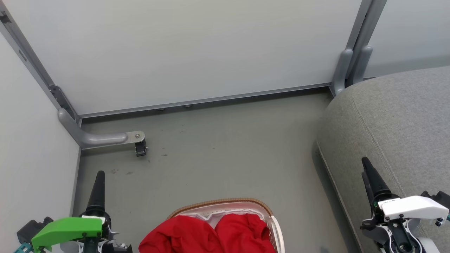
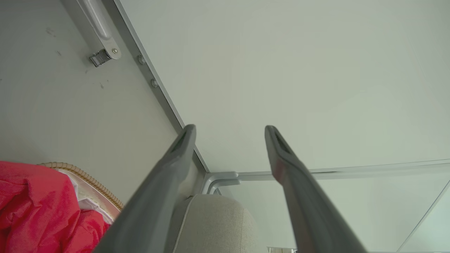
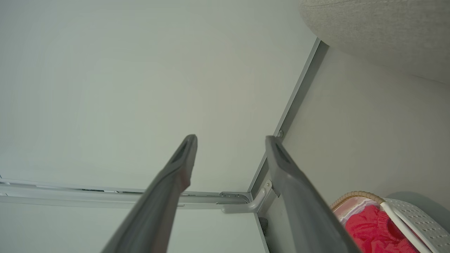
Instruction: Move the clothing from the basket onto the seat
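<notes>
Nothing's been grabbed yet: clothing (image 1: 207,233) is heaped in the basket (image 1: 225,203) at 6 o'clock, seat (image 1: 397,123) at 3. Left gripper (image 2: 230,130) and right gripper (image 3: 231,137) are held wide, empty; a downward reach is probably needed.

The left gripper (image 1: 97,189) sat low at the lower left of the head view under its green cover (image 1: 68,228), dark fingers pointing up and away. Through its own wrist camera the two fingers (image 2: 165,182) stood spread wide, nothing between them. Over on the lower right, the right gripper (image 1: 373,181) mirrored it beneath a white cover (image 1: 413,207), fingers (image 3: 299,196) parted just as wide and gripping nothing.
</notes>
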